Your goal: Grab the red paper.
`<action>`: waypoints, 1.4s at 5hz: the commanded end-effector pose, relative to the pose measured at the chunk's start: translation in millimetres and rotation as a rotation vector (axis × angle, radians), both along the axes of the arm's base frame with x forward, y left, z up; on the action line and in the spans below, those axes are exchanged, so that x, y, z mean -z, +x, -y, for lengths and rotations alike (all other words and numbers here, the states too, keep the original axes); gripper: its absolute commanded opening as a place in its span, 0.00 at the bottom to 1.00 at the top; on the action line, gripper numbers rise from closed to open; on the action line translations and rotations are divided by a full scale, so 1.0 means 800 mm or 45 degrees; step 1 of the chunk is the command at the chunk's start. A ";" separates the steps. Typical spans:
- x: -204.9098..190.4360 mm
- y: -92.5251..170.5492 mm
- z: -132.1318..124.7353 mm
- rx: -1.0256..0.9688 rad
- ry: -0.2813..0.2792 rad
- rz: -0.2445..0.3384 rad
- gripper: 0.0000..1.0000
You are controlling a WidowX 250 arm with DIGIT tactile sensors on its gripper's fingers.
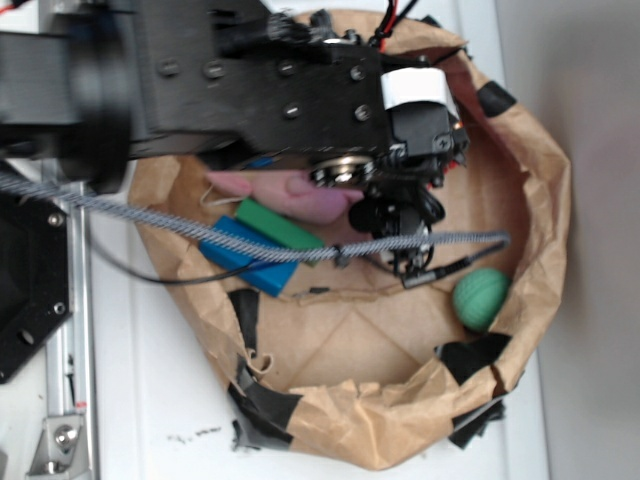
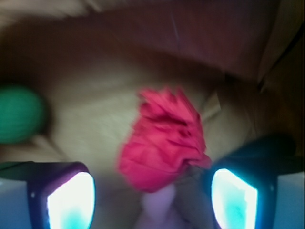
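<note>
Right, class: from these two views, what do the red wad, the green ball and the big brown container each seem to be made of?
The bright red crumpled wad looks like thin matte paper: sharp creases and ragged folded edges. The green round ball seems soft, perhaps rubber or foam, going by its dull ribbed surface. The brown container is kraft paper, wrinkled, its rolled rim patched with black tape.

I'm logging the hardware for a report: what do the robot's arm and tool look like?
The arm is boxy and black with visible screws, a white label and a round metal bearing. A grey braided cable and thin black wires run across it. In the wrist view, the tool has two dark fingers with glossy pale faces.
</note>
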State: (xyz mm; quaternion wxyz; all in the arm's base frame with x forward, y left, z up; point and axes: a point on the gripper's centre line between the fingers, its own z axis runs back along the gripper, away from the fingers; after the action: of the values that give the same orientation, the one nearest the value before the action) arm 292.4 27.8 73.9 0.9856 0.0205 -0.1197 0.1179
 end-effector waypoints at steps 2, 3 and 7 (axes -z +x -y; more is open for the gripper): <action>0.020 0.047 0.001 -0.007 -0.036 0.031 1.00; 0.009 0.059 0.001 0.061 0.122 0.092 0.88; -0.145 0.008 0.012 0.246 0.137 0.132 0.00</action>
State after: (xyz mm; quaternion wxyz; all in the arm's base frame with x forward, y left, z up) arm 289.6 18.5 166.8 0.9890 0.0543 -0.1354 0.0261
